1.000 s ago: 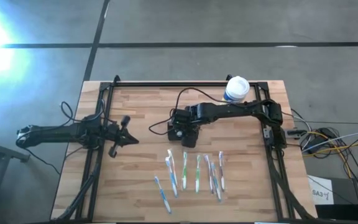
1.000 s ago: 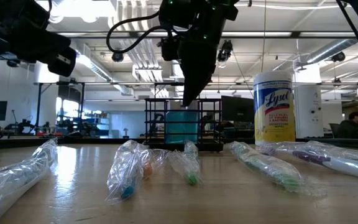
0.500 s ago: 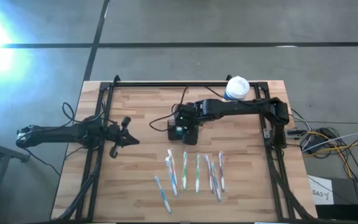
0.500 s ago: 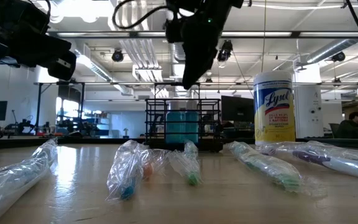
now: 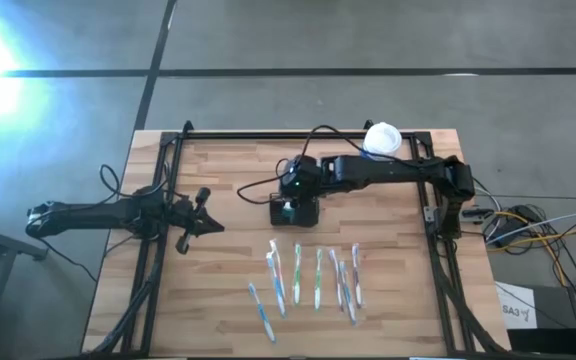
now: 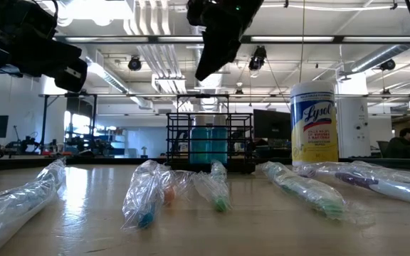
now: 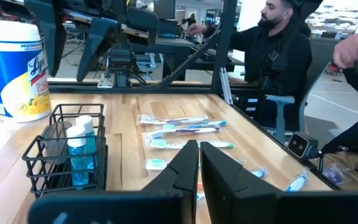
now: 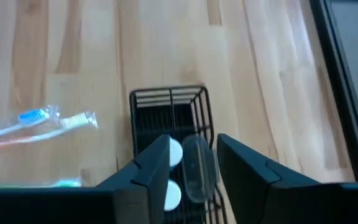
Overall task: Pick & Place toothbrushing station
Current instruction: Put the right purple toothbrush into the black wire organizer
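Note:
The toothbrushing station (image 5: 295,211), a small black wire caddy, stands on its base mid-table; it also shows in the low view (image 6: 208,142) and the right wrist view (image 8: 169,102). Blue bottles with white caps (image 7: 79,146) stand inside it. My right gripper (image 6: 205,67) hangs open above the caddy, slanting down, its fingers (image 8: 193,142) over the caddy's top and touching nothing. My left gripper (image 5: 208,208) waits shut at the table's left, pointing level toward the caddy (image 7: 67,155).
Several plastic-wrapped toothbrushes (image 5: 313,280) lie in a row on the near half of the table. A white-and-yellow wipes tub (image 5: 381,140) stands at the far right. Black frame rails (image 5: 158,190) run along the table's sides. People sit beyond the right edge (image 7: 278,50).
My right gripper has risen from the caddy's top and drawn a little toward the table's far edge, tipping less steeply. The caddy has stayed where it stood, and more of it now shows from above.

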